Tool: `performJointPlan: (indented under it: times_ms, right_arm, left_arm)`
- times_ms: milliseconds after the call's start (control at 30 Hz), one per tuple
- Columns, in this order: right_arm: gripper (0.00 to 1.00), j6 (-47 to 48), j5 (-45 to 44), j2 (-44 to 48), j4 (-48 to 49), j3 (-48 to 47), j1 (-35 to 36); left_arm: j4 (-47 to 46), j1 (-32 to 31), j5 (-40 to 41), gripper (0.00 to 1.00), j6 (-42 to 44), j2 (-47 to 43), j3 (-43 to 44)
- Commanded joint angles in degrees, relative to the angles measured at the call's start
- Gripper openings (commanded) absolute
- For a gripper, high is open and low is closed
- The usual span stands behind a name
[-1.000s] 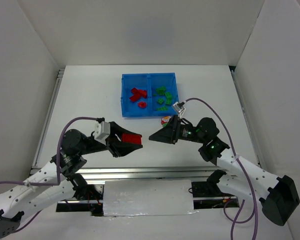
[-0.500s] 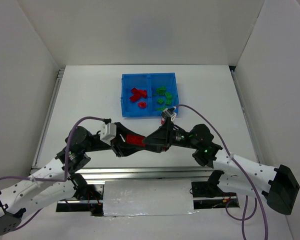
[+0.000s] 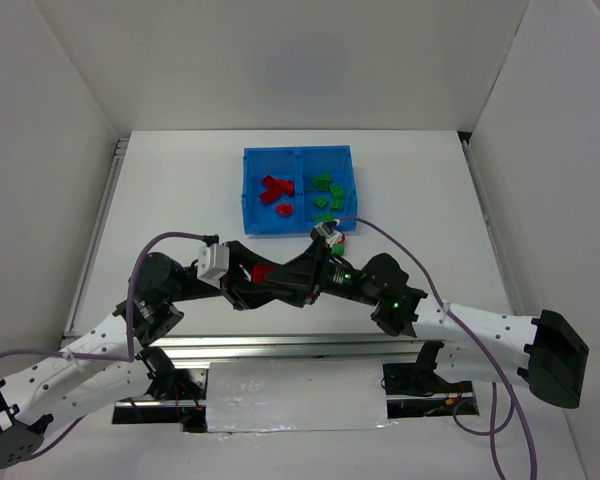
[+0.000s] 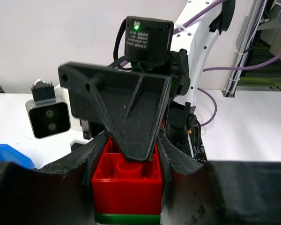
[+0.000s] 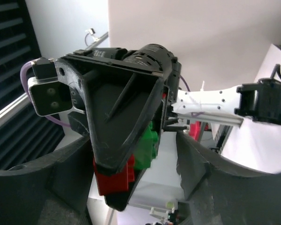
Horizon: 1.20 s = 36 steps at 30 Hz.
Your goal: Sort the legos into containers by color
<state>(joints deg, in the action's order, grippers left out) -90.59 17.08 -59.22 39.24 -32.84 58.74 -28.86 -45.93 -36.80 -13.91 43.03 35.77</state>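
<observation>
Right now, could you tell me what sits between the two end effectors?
A red studded plastic brick joined to a green one, gripped by the left end effector; left wrist view.

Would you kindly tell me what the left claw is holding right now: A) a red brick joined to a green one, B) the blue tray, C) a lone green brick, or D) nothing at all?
A: in the left wrist view the left claw pinches a red brick with a green brick attached along its lower edge.
</observation>
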Motion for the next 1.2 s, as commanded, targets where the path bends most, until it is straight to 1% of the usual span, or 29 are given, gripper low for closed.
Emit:
performJointPlan:
  times_ms: [0, 33, 100, 133, 200, 233, 267, 300, 333, 367, 400, 433, 500, 533, 567, 633, 700, 767, 800, 833, 933, 967, 1033, 1067, 1100, 1133, 1167]
  right_arm:
    - [0.61, -2.7, -3.8, -2.0, 7.4, -1.0, 0.7]
    - [0.54, -3.0, -3.9, -2.5, 10.2, -0.6, 0.8]
    - [0.41, -2.9, -3.5, -3.1, 11.1, -1.0, 0.8]
    - [0.38, -2.8, -3.2, -3.2, 10.9, -1.1, 0.8]
    - [0.3, -2.7, -3.3, -2.6, 10.9, -1.1, 1.3]
    - [0.17, -2.1, -3.5, -2.3, 10.3, -1.2, 1.6]
    - [0.12, -1.7, -3.6, -1.5, 9.2, -1.4, 1.7]
    - [0.11, -0.1, -3.6, -1.0, 7.7, -2.3, 1.7]
    - [0.11, 0.8, -3.7, -0.5, 3.4, -2.8, 1.7]
    - [0.1, 1.6, -4.2, 0.7, 1.2, -3.3, 1.7]
    - [0.1, 4.1, -4.6, 1.4, -0.7, -4.0, 1.7]
    - [0.1, 5.4, -5.0, 1.9, -6.2, -4.7, 1.7]
    - [0.08, 10.4, -6.2, 3.4, -13.3, -7.7, 1.6]
    - [0.08, 12.2, -6.6, 3.9, -19.9, -8.6, 1.6]
    - [0.07, 14.0, -7.9, 4.8, -23.6, -10.6, 1.6]
    - [0.03, 17.9, -10.0, 6.1, -31.0, -11.5, 1.6]
    - [0.03, 19.6, -11.9, 8.7, -33.4, -11.5, 0.8]
    - [0.02, 22.4, -13.7, 10.5, -38.0, -13.1, 0.4]
    - [0.02, 23.5, -15.6, 10.8, -42.8, -14.0, 0.1]
    - [0.02, 24.6, -16.0, 11.0, -44.6, -15.0, -0.4]
    - [0.01, 29.4, -14.5, 9.9, -51.0, -18.6, -3.2]
    - [0.01, 32.3, -13.2, 9.5, -52.3, -20.6, -4.2]
    - [0.01, 35.0, -10.9, 7.7, -57.3, -23.1, -6.5]
    - [0.02, 38.1, -10.8, 7.1, -59.2, -26.1, -6.8]
    - [0.02, 39.3, -11.3, 5.4, -64.1, -27.9, -7.0]
    - [0.02, 40.7, -11.7, 4.6, -66.1, -29.6, -7.0]
    - [0.02, 42.8, -11.7, 3.9, -67.9, -32.4, -6.9]
  left_arm:
    - [-6.6, -0.3, -1.8, 0.0, -0.6, -0.2, 0.4]
    - [-6.3, -0.3, -1.7, 0.0, -0.4, -0.3, 0.4]
    - [-5.5, -0.4, -1.4, 0.0, 0.0, -0.6, 0.4]
    - [-4.5, -0.4, -1.3, 0.0, 0.5, -0.7, 0.4]
    - [-3.4, -0.4, 0.1, 0.0, 1.1, -1.1, 0.3]
    - [-2.1, -0.3, 0.8, 0.01, 1.7, -1.3, 0.4]
    - [-1.6, -0.3, 1.5, 0.07, 1.8, -1.5, 0.4]
    - [-0.9, -0.3, 3.0, 0.24, 1.9, -1.6, 0.4]
    - [-0.4, -0.4, 3.8, 0.36, 2.0, -1.6, 0.5]
    - [0.7, -0.3, 4.7, 0.5, 2.2, -1.8, 0.8]
    - [1.5, -0.3, 6.7, 0.86, 2.5, -1.9, 1.0]
    - [2.5, -0.4, 7.6, 0.99, 2.8, -1.9, 1.3]
    - [6.6, -0.4, 9.4, 1.0, 4.1, -1.7, 3.1]
    - [8.4, -0.4, 9.4, 1.0, 4.7, -1.2, 3.9]
    - [12.0, -0.3, 9.3, 0.99, 5.4, -0.9, 5.9]
    - [15.3, -0.5, 8.9, 1.0, 7.1, -0.2, 7.8]
    - [17.3, -0.4, 8.0, 1.0, 7.3, 0.7, 9.4]
    - [17.9, -0.5, 5.7, 0.99, 7.6, 1.6, 10.3]
    - [18.6, -0.4, 5.3, 1.0, 7.5, 1.9, 10.6]
    - [19.0, -0.4, 4.9, 1.0, 7.6, 2.6, 11.1]
    - [22.3, -0.5, 2.5, 0.99, 8.6, 4.3, 13.4]
    - [23.1, -0.5, 1.6, 0.99, 8.9, 4.6, 14.5]
    - [25.2, -0.6, 1.0, 1.0, 9.8, 5.9, 15.5]
    - [25.9, -0.6, 0.6, 1.0, 10.1, 6.5, 16.3]
    - [27.2, -0.9, 0.1, 1.0, 10.8, 7.7, 16.6]
    - [27.8, -1.1, 0.2, 0.99, 11.1, 8.2, 17.1]
    - [28.2, -1.2, 0.3, 0.95, 11.3, 8.8, 17.8]
